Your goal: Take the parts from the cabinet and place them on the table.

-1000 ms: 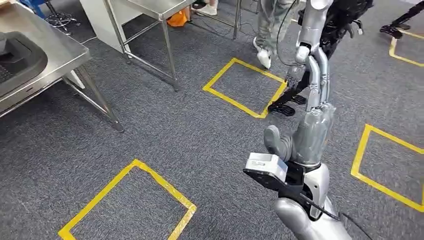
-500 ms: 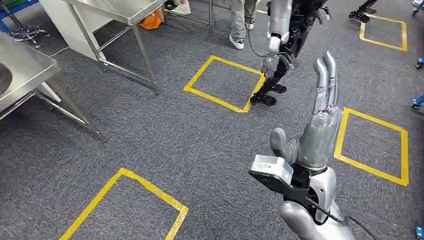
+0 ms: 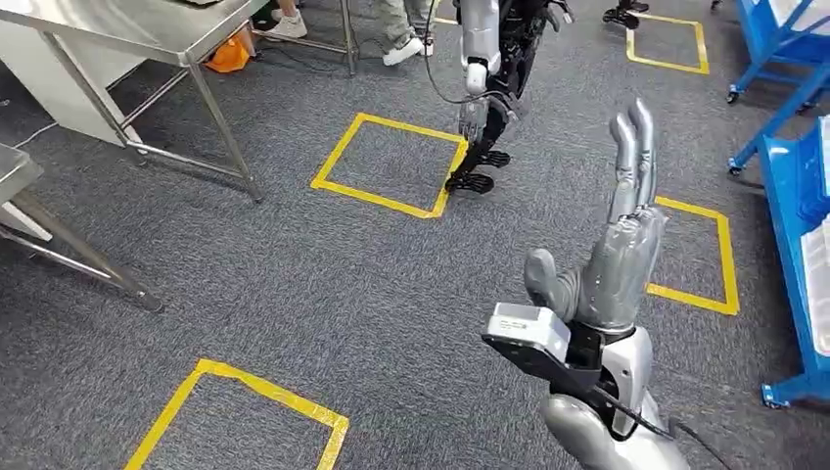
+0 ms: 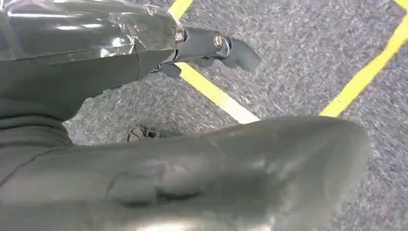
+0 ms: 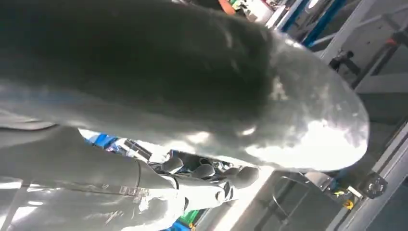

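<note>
We walk to blue cabinet (image 3: pixel 795 211) on right. Right hand (image 3: pixel 617 250) up, fingers straight, holds nothing. Left hand (image 4: pixel 144 53) hangs over carpet, empty. Parts not seen yet. We turn slow, miss other robot (image 3: pixel 489 69).

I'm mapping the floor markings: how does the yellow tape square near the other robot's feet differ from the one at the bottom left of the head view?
The far tape square shows all four sides; the near tape square is cut off by the picture's edge. The far one has another robot's feet at its corner; the near one has nothing beside it. Both are yellow outlines on grey carpet.
</note>
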Motion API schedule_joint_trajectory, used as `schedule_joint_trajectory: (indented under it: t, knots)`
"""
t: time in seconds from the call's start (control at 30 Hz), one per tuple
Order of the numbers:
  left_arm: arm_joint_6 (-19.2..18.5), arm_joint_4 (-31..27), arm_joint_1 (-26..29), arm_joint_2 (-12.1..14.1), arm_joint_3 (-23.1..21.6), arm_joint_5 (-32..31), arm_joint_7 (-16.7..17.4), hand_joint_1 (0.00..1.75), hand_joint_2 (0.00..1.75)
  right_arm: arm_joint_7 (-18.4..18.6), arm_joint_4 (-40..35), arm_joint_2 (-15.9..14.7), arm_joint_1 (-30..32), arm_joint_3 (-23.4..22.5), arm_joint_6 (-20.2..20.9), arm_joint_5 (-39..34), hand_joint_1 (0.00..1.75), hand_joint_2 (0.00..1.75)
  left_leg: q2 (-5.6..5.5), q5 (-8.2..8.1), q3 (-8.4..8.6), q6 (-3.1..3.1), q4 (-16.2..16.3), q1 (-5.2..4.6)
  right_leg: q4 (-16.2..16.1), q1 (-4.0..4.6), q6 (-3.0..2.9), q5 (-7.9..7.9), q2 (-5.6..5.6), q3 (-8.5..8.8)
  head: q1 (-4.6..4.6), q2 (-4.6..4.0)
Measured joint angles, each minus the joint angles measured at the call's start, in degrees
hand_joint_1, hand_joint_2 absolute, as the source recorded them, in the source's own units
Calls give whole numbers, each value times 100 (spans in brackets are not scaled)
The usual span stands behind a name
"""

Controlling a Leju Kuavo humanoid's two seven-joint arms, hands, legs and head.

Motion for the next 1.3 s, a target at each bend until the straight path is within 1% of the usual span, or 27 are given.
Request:
schedule_joint_trajectory:
  t: [0.03, 0.07, 0.13, 0.17, 0.2, 0.27, 0.3, 0.33, 0.4, 0.47, 0.5, 0.53, 0.6, 0.67, 0.7, 0.73, 0.8, 0.83, 0.87, 0.97, 1.0, 1.03, 1.1, 1.17, 1.2, 1.23, 1.3]
  knots:
    - [0, 0, 0, 0, 0, 2, -2, 0, 0, -2, -13, -9, -6, -20, 0, -2, 0, 0, 50, 7, 21, 22, -22, -7, 173, 26, 23, -131, -272, -56, 35, 0]
    - [-2, 0, 8, 0, 0, 4, -2, 0, 0, -17, -13, -15, -14, -31, 0, -4, 0, 0, 114, 3, 23, 37, -22, -9, 537, 19, 58, -356, -404, -229, 89, 0]
    - [0, 0, 20, 0, 0, 17, -2, 0, 0, -17, -13, -15, 2, -44, 0, -15, 0, 0, 244, -7, 21, 48, -19, -22, 1419, -14, 109, -747, -489, -658, 109, 0]
    - [0, 0, 21, 0, 0, 31, -2, 0, 0, -17, -13, -17, 11, -46, 0, -13, 0, 0, 304, -13, 20, 50, -16, -24, 1689, -29, 127, -803, -499, -794, 111, 0]
    - [0, 0, 19, 0, 0, 37, -2, 0, 0, -17, -11, -17, 19, -46, 0, -15, 0, 0, 364, -20, 28, 45, -15, -24, 1678, -46, 135, -714, -506, -793, 114, 0]
    - [-2, 0, 16, 0, 0, 46, -2, 0, 0, -17, -11, -17, 19, -48, 0, -15, 0, 0, 471, -53, 66, 19, -14, -14, 882, -65, 148, -232, -574, -389, 120, 0]
    - [0, 0, 16, 0, 0, 50, -2, 0, 0, -17, -13, -17, 17, -50, 0, -15, 0, 0, 514, -72, 96, -3, -12, -8, 331, -69, 145, 11, -671, -103, 131, 0]
    - [0, -2, 15, 2, 0, 52, -2, 0, 0, -17, -11, -17, 16, -52, 0, -15, 0, 0, 543, -93, 110, -33, -13, -21, -28, -50, 145, 4, -893, 55, 140, 0]
    - [-2, 0, 11, 0, 0, 57, -2, 0, 0, -20, -13, -17, 15, -55, 0, -15, 0, 0, 589, -115, 113, -99, 6, -59, -39, 11, 20, 12, -779, 29, 122, 0]
    - [-2, 0, 10, -2, 0, 66, -2, 0, 0, -28, -13, -20, 14, -55, 0, -15, 0, 0, 669, -126, 152, -155, -15, -53, -37, 36, -30, 2, -690, 21, 98, 0]
    - [-2, 0, 6, -2, 0, 66, -4, 0, 0, -33, -17, -20, 11, -55, 0, -15, 0, 0, 677, -166, 163, -196, 2, -34, -76, 0, -74, 30, -649, 49, 103, 0]
    - [-2, 0, 2, 0, 0, 66, -7, 0, 0, -35, -24, -20, 6, -55, 0, -15, 0, 0, 496, -270, 153, -227, 143, -10, -87, -9, -104, 41, -621, 60, 87, 0]
    - [-2, 0, 9, 0, 0, 68, -7, 0, 0, -37, -26, -20, -8, -55, 0, -15, 0, 0, 268, -724, -217, -234, 943, -7, -85, 2, -159, 40, -549, 59, 35, 0]
    - [-2, 0, 18, 0, 0, 74, -7, 0, 0, -37, -24, -20, -8, -55, 2, -15, 0, 0, 212, -1011, -658, -234, 1799, -17, -79, 29, -178, 34, -440, 56, 20, 0]
    - [-2, 0, 28, 0, 0, 74, -7, 0, 0, -37, -24, -20, -6, -55, 2, -15, 0, 0, 204, -956, -725, -219, 1876, -21, -73, 39, -180, 33, -379, 62, 20, 0]
    - [-2, 0, 29, 0, 0, 77, -7, 0, 0, -37, -24, -20, -7, -55, 2, -15, 0, 0, 196, -778, -670, -196, 1693, -24, -68, 43, -184, 30, -314, 69, 15, 0]
    - [-2, 0, 19, 0, 0, 72, -7, 0, 0, -35, -26, -20, -8, -55, 2, -15, 0, 0, 97, -164, -253, -134, 674, -25, -40, 44, -171, 12, -177, 93, 11, 0]
    - [-2, 0, 22, 0, 0, 72, -7, 0, 0, -35, -24, -20, -7, -55, 2, -15, 0, 0, -87, -1, -96, -105, 225, -20, -30, 33, -153, -4, -128, 87, 4, 0]
    - [-2, 0, 21, 2, -2, 72, -7, 0, 0, -33, -24, -20, -14, -55, 2, -15, 0, 0, -240, -40, -74, -113, 135, -10, 15, 59, -129, -18, -83, 54, 11, 0]
    - [-33, 0, 12, 2, 0, 37, -7, 0, 0, -15, -24, -20, -3, -55, 2, -11, 0, 0, -104, -28, -73, -75, 120, -60, -30, -22, -36, 20, 60, 18, 0, 0]
    - [-33, 0, 9, 0, 0, 18, -9, 0, 0, -13, -26, -26, -3, -57, 2, -9, 0, 0, -43, 9, -48, -26, 42, -34, -33, 17, 1, 19, 111, 14, 9, 0]
    - [-33, -2, 3, -2, 0, 2, -9, 0, 0, -7, -28, -31, 16, -63, 0, -4, 0, 0, 48, 36, -23, 10, -3, -12, 76, 8, -4, -69, -67, 6, 4, 0]
    - [-35, -2, 12, -2, 0, 0, -7, 0, 0, 2, -28, -33, -4, -68, 0, -2, 0, 0, 143, 42, -24, 39, -21, -13, 711, 14, 50, -463, -399, -307, 98, 0]
    - [-35, -2, 24, -2, 0, 2, -7, 0, 0, 9, -28, -33, 21, -68, 0, -2, 0, 0, 278, 35, -35, 45, -19, -23, 1582, -17, 101, -819, -494, -732, 107, 0]
    - [-35, -2, 23, 0, 0, -2, -7, 0, 0, 9, -28, -33, 28, -68, 0, -2, 0, 0, 342, 29, -37, 43, -16, -22, 1744, -34, 121, -812, -504, -816, 109, 0]
    - [-35, -2, 21, -2, 0, -13, -7, 0, 0, 9, -28, -33, 35, -70, 0, -7, 0, 0, 401, 21, -30, 37, -16, -20, 1590, -50, 130, -663, -519, -741, 112, 0]
    - [-37, -2, 16, -2, 0, -22, -7, 0, 0, 9, -28, -33, 39, -72, 0, -7, 0, 0, 494, -4, 2, 10, -13, -9, 690, -71, 143, -177, -598, -274, 122, 0]
